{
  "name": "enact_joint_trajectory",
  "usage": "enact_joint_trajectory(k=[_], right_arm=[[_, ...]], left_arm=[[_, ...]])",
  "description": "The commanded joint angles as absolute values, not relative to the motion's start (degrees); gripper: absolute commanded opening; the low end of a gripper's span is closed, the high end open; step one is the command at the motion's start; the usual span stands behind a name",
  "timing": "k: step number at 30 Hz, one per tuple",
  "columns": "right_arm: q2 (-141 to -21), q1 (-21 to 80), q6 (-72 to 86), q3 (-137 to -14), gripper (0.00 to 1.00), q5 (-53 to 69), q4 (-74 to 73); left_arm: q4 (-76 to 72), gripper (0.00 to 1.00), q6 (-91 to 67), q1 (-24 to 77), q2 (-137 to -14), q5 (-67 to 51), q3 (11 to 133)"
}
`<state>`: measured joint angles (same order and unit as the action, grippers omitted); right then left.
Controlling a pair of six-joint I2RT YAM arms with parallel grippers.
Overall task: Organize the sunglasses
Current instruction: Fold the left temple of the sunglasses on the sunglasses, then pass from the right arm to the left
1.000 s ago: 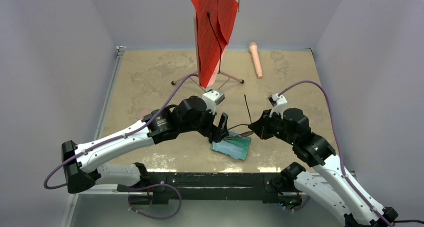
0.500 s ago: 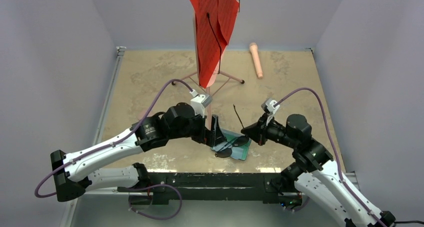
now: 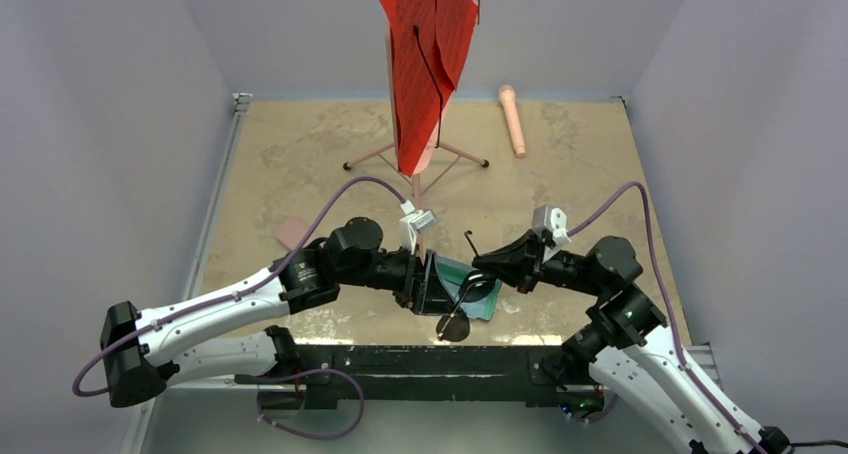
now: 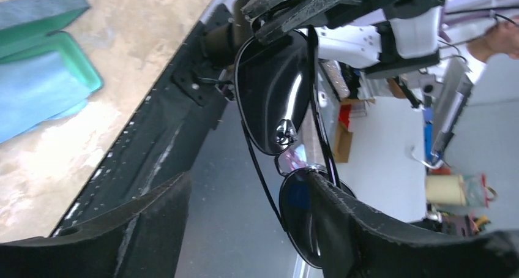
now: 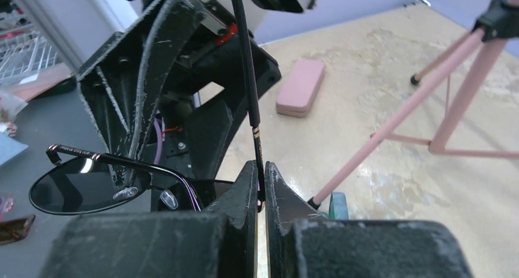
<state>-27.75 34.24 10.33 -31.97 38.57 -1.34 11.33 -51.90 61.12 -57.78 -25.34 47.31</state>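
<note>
Black sunglasses (image 3: pixel 455 326) hang in the air at the near middle of the table (image 3: pixel 300 144). They sit high above the open teal case (image 3: pixel 487 304), with one lens out past its near edge.

From overhead, both arms reach inward, forearms close to level, and meet over that case. The right gripper (image 3: pixel 483 266) comes in from the right. The left gripper (image 3: pixel 428 286) comes from the left, its wrist rolled so the fingers stand on edge.

On the left wrist camera my fingers (image 4: pixel 153 229) are spread wide, with the lenses and bridge between them and nothing pinched. One finger overlaps the lower lens, and I cannot tell whether it touches.

On the right wrist camera the claw is pressed together on one thin temple arm. The lenses hang to its lower left, in front of the left claw.

I judge this to be a hand-over before folding the pair and laying it in the case. I would take the frame at the rim or bridge, never the lens, and squeeze gently. The right pinch should stay firm until the left claw has the pair.
</note>
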Motion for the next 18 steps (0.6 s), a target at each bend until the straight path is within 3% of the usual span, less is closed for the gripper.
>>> enact_joint_trajectory(k=[1, 5, 13, 16, 18], right_arm=[[-27.94, 34.69, 6.94, -32.41, 0.00, 43.65, 6.21], [-27.83, 34.92, 5.80, -32.40, 0.00, 45.31, 9.36], [-28.91, 37.50, 2.44, -31.69, 0.00, 42.70, 13.64], [-29.37, 38.58, 1.81, -31.76, 0.00, 41.68, 14.41], [-29.54, 38.97, 1.23, -32.02, 0.00, 41.54, 14.22]], left_arm=[[0.98, 0.68, -55.80, 61.00, -57.23, -33.13, 45.72], [-2.36, 0.50, -57.35, 61.00, -57.66, -34.03, 45.20], [-9.31, 0.47, -61.36, 61.00, -59.14, -37.44, 44.36], [-8.61, 0.40, -61.44, 61.00, -59.25, -36.83, 44.68], [-6.99, 0.30, -61.35, 61.00, -59.22, -35.76, 45.01]])
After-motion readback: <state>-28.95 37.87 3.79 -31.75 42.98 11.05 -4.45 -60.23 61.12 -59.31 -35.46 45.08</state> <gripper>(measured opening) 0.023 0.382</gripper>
